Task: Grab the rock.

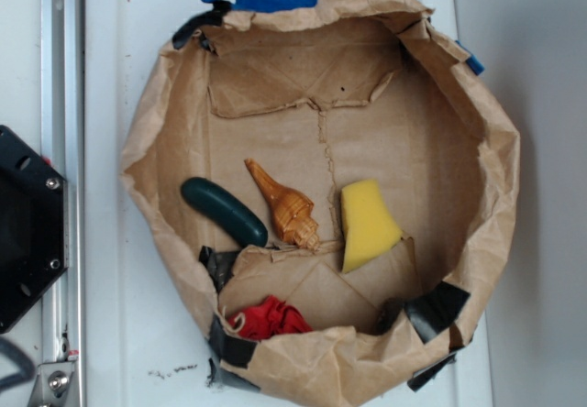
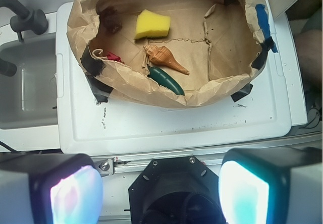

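Crumpled brown paper bag basket (image 1: 147, 150), sitting on a white plastic surface (image 1: 119, 59), is holding: a yellow sponge wedge (image 1: 367, 224), an orange spiral seashell (image 1: 286, 207), a long dark green cucumber-shaped piece (image 1: 223, 211), a crumpled red cloth (image 1: 268, 319), and the small dark brown rock (image 2: 110, 20). In the wrist view the rock is lying at the basket's far left, well apart from the pincer (image 2: 160, 191), whose pads (image 2: 75, 193) are standing wide apart, empty, at the near edge.

Dark brown mottled rock (image 2: 110, 21), yellow sponge (image 2: 152, 24), orange-tan shell (image 2: 165, 58), dark green cucumber (image 2: 166, 80), red cloth (image 1: 269, 318)
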Available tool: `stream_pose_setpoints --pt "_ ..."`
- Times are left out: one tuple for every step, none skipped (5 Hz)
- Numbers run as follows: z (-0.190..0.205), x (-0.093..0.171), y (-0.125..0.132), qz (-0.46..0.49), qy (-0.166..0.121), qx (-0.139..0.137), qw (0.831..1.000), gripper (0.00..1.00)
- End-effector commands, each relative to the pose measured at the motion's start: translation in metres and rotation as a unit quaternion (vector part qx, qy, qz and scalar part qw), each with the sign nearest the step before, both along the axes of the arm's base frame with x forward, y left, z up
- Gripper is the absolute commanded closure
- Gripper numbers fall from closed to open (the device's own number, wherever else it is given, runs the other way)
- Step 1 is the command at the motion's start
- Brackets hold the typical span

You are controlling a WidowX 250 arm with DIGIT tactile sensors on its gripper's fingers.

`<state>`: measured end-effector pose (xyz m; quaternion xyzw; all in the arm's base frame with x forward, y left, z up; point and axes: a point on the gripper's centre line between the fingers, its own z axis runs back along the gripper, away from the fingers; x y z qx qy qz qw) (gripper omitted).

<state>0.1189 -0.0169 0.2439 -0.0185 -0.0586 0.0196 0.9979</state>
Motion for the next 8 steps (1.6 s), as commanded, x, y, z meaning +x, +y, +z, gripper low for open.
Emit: stream_pose_setpoints --pt "0.0 0.0 0.0 0.0 0.0 0.0 1.0 0.0" --pt "0.007 0.023 0.001 0.017 -0.038 -0.005 0.999 0.0" --pt "0.004 0.042 0.0 0.003 -0.049 -0.014 0.999 0.0" --pt "-0.008 0.063 0.003 -0.049 -0.056 -0.031 0.997 0.0" --pt "-0.023 0.086 0.002 -0.082 -0.056 -0.036 0.994 0.0" --pt "-0.044 0.125 -0.01 -0.154 -0.05 -0.041 0.986 0.0" --pt "-0.063 0.154 -0.014 -0.168 -0.047 -0.04 0.984 0.0" --pt "-0.078 0.178 -0.017 -0.188 -0.051 -0.046 0.98 0.0"
